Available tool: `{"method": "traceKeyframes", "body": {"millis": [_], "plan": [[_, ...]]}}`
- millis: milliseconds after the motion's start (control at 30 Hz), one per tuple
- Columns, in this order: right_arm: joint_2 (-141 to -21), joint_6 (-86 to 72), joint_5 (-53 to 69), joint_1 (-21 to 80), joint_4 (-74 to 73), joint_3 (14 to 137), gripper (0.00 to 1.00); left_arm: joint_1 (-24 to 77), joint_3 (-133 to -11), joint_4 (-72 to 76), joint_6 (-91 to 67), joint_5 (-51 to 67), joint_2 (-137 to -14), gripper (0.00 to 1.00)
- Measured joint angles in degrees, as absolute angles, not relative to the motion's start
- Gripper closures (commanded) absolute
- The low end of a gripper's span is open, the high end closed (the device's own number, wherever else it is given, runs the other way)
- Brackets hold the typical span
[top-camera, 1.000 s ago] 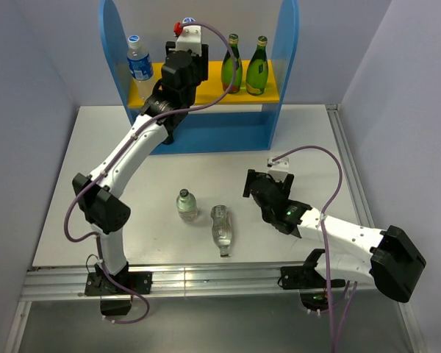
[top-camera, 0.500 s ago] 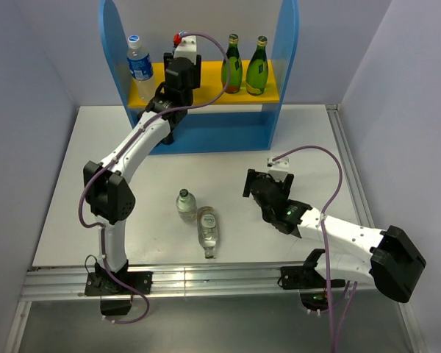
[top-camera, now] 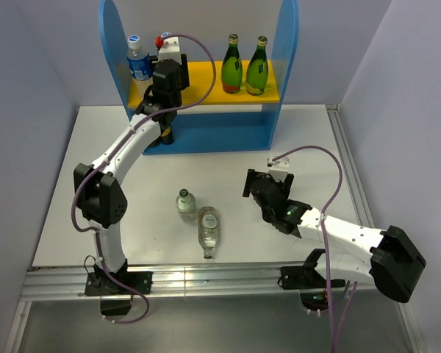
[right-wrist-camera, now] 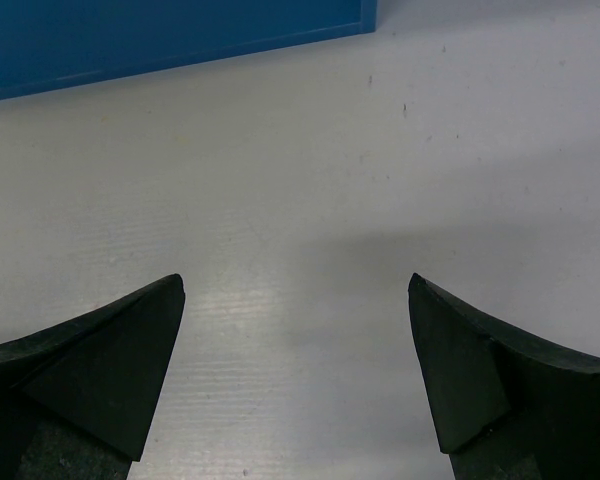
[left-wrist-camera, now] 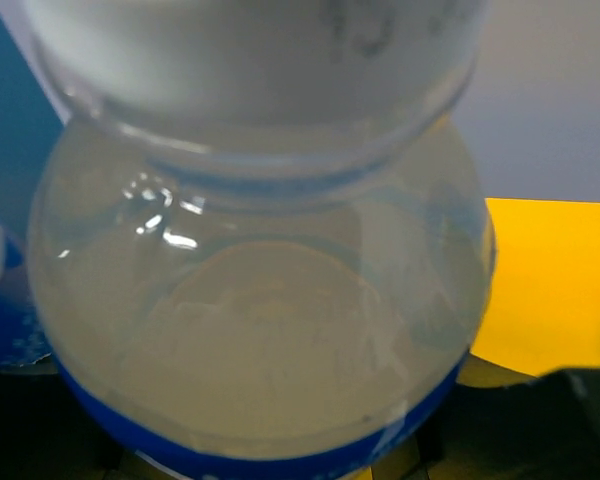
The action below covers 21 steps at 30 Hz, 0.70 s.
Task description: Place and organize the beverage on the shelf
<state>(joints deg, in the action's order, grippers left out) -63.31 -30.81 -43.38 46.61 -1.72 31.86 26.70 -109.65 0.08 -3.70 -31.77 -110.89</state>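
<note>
The shelf (top-camera: 287, 66) stands at the back of the table. Two green bottles (top-camera: 244, 66) stand on the right of its yellow upper board (top-camera: 202, 77), and a clear blue-labelled bottle (top-camera: 138, 65) stands at the left. My left gripper (top-camera: 164, 68) is shut on a second clear blue-labelled bottle (left-wrist-camera: 270, 330), held over the board right beside the standing one. That bottle fills the left wrist view and shows between the dark fingers. Two short clear bottles are on the table: one upright (top-camera: 186, 204), one lying (top-camera: 208, 231). My right gripper (right-wrist-camera: 295, 285) is open over bare table to their right.
The shelf's blue base (top-camera: 213, 132) lies under the left forearm. Grey walls close in the table's left and right sides. A metal rail (top-camera: 206, 279) runs along the near edge by the arm bases.
My left gripper has carried its bottle leftward along the upper board, toward the standing blue-labelled bottle. The lying short bottle rolled a little left. The right arm has not moved.
</note>
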Motion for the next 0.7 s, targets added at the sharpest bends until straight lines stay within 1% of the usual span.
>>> {"method": "traceKeyframes", "body": {"millis": [33,67,100,200,233,267,300,333,400,500,700], "plan": [[-63.3,-30.8,-43.4,46.6,-1.7,31.9,0.0,26.5,-109.2,0.2,-3.9,-31.7,-110.6,0.61],[-63.3,-30.8,-43.4,46.6,-1.7,31.9,0.0,26.2,-108.7,0.3,-4.0,-31.7,-110.3,0.55],[-63.3,-30.8,-43.4,46.6,-1.7,31.9,0.0,26.0,-108.3,0.3,-4.1,-31.7,-109.9,0.45],[-63.3,-30.8,-43.4,46.6,-1.7,31.9,0.0,25.6,-107.4,0.3,-4.1,-31.5,-109.2,0.32],[-63.3,-30.8,-43.4,46.6,-1.7,31.9,0.0,25.6,-107.2,0.4,-4.1,-31.4,-109.1,0.3],[-63.3,-30.8,-43.4,46.6,-1.7,31.9,0.0,25.6,-107.1,0.4,-4.1,-31.3,-109.0,0.25],[-63.3,-30.8,-43.4,46.6,-1.7,31.9,0.0,25.6,-107.0,0.4,-4.1,-31.3,-109.0,0.11],[-63.3,-30.8,-43.4,46.6,-1.7,31.9,0.0,25.6,-107.0,0.6,-4.1,-31.0,-108.9,0.07],[-63.3,-30.8,-43.4,46.6,-1.7,31.9,0.0,25.8,-106.9,1.0,-4.0,-30.7,-108.7,0.03],[-63.3,-30.8,-43.4,46.6,-1.7,31.9,0.0,25.8,-106.6,1.1,-4.1,-30.7,-108.1,0.01],[-63.3,-30.8,-43.4,46.6,-1.7,31.9,0.0,25.6,-105.0,1.1,-4.3,-30.5,-106.4,0.01]]}}
